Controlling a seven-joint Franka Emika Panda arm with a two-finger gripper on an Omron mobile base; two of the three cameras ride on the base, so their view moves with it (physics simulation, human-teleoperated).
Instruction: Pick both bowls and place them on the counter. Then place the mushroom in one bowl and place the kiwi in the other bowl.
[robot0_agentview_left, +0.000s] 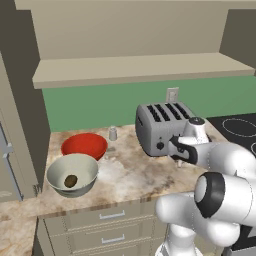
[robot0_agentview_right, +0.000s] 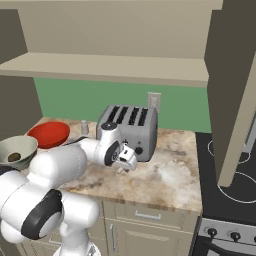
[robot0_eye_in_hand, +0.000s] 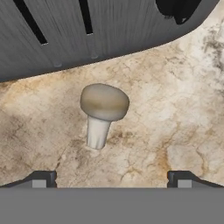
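Status, left to right. The silvery-grey bowl (robot0_agentview_left: 72, 174) stands on the counter (robot0_agentview_left: 130, 175) near its front edge, with the kiwi (robot0_agentview_left: 70, 180) lying inside it; that half of the task reads as complete. Just behind it, rims close or touching, stands the red bowl (robot0_agentview_left: 84, 145), also on the counter and still without contents. Both bowls are therefore placed; what remains, by my judgement, is to move the mushroom into the red bowl.

A small grey shaker (robot0_agentview_left: 113, 133) stands just right of the red bowl, near the green wall. Further right is the four-slot toaster (robot0_agentview_left: 162, 127).

My gripper (robot0_agentview_right: 123, 166) hangs low in front of the toaster. In the hand view my fingertips (robot0_eye_in_hand: 38, 180) stand wide apart with nothing between them. The mushroom (robot0_eye_in_hand: 102, 112) lies on the counter just beside the toaster's front wall, cap toward the toaster, stem toward me, ahead of my fingertips and a little left of the middle of the gap.

Obstacles: the toaster body is close behind the mushroom and limits forward travel. On the carry left to the red bowl, the shaker stands beside the target and should be cleared.
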